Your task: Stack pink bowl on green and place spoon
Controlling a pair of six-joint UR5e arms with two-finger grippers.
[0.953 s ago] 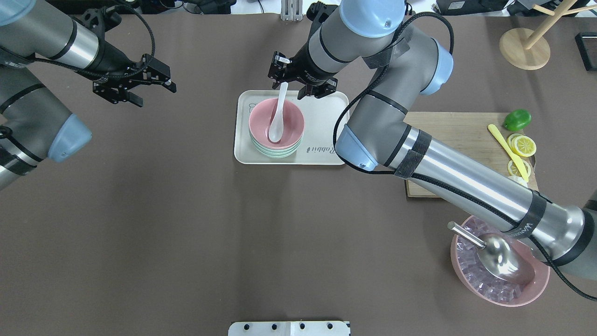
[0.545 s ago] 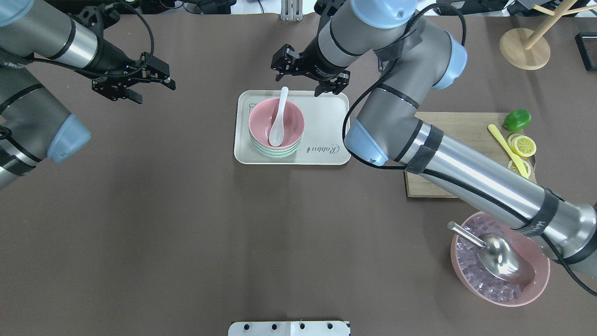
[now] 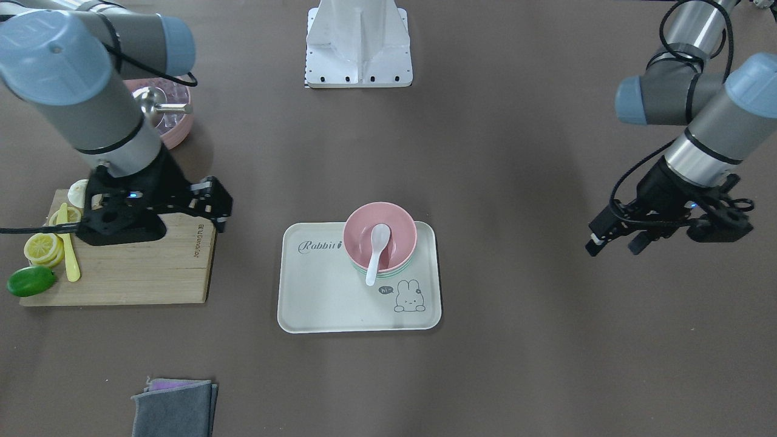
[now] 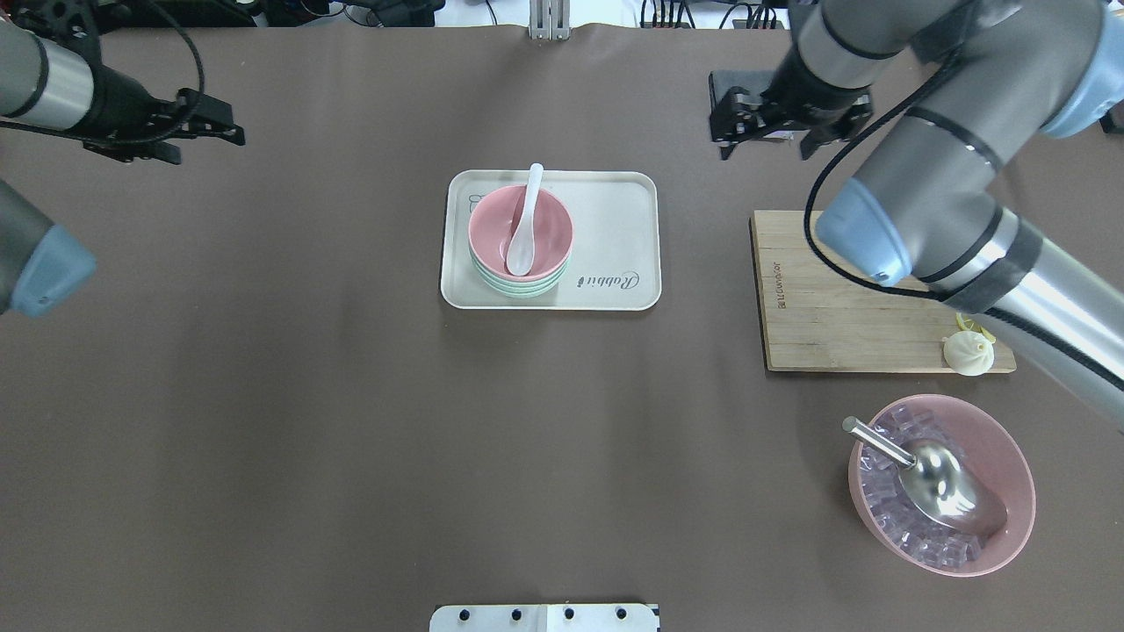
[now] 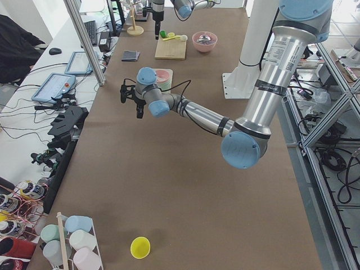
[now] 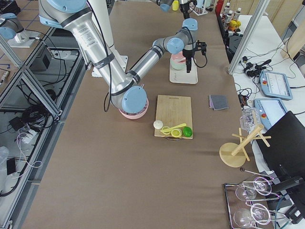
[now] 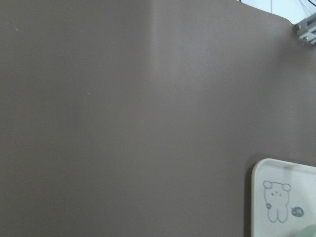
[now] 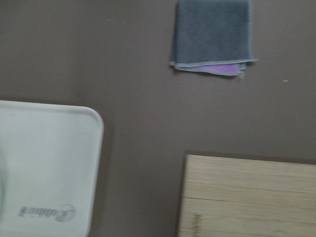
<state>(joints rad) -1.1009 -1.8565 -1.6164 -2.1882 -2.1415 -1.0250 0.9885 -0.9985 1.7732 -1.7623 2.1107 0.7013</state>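
The pink bowl [image 4: 520, 230] sits nested on the green bowl [image 4: 518, 288] on the white tray [image 4: 615, 228]. The white spoon [image 4: 524, 224] lies in the pink bowl with its handle resting on the far rim. The stack also shows in the front view, pink bowl [image 3: 380, 233] with spoon [image 3: 375, 249]. My right gripper [image 4: 764, 149] is open and empty, off to the right of the tray, above the table by the cutting board's far corner. My left gripper [image 4: 206, 147] is open and empty far to the tray's left; it also shows in the front view [image 3: 613, 246].
A wooden cutting board [image 4: 834, 298] lies right of the tray with a dumpling [image 4: 968, 355], a lime [image 3: 30, 280] and lemon slices. A pink bowl of ice with a metal scoop [image 4: 940, 491] is at the near right. A grey cloth [image 3: 173, 406] lies beyond the board.
My right gripper has moved away from the spoon handle, to the right and off the tray. My left gripper has drawn back to the left. The spoon stays in the pink bowl.
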